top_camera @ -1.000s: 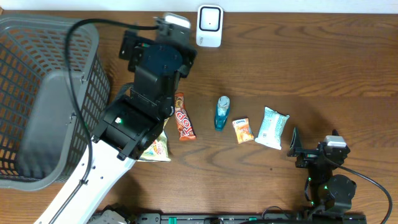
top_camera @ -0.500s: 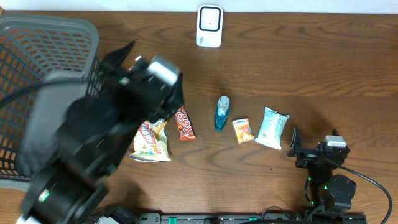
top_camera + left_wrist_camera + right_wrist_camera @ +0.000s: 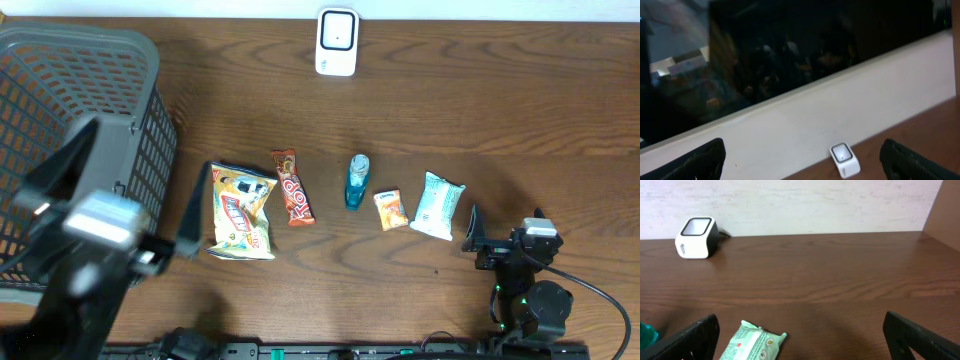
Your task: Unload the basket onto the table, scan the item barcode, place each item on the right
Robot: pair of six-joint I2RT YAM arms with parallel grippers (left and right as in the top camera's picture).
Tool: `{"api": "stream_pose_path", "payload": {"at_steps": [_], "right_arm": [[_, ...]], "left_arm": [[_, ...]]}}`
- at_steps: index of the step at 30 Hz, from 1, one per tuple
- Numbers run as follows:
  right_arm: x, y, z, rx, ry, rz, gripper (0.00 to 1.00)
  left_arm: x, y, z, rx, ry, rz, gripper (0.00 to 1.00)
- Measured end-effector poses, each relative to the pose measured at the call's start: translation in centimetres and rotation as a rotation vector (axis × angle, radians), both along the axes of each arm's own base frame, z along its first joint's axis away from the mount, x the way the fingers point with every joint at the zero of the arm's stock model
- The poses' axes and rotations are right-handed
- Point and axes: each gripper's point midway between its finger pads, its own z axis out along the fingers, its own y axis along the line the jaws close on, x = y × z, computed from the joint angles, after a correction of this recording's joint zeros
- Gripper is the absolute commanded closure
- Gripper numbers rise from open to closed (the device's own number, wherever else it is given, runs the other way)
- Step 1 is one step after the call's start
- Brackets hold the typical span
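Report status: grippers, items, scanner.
Left gripper open, empty. Right gripper open, empty. Yellow crinkled snack bag on brown wooden table, untouched. White boxy barcode scanner unobstructed.

Grey basket (image 3: 150, 110) (mesh-walled) stands at the wooden table's (image 3: 500, 100) left end.

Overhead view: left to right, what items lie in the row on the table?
Yellow crinkled snack bag, brown-orange wrapped candy bar, small blue bottle, small orange sachet, pale green-white packet.
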Motion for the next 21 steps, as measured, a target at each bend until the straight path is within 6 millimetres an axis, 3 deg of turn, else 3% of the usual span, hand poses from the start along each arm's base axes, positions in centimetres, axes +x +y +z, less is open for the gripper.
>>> {"api": "stream_pose_path", "payload": {"at_steps": [7,10,21], "right_arm": [[0.0,0.0,0.0,0.000,0.000,0.000,0.01],[0.0,0.0,0.0,0.000,0.000,0.000,0.01],[0.0,0.0,0.0,0.000,0.000,0.000,0.01]], "left_arm": [[-4.3,3.3,0.4,-0.116,-0.041,0.112,0.02],[-6.3,3.6,0.5,-0.168,-0.059,0.122,0.02],[-13.5,-1.7,0.8,-0.175,-0.129,-0.228,0.02]]}}
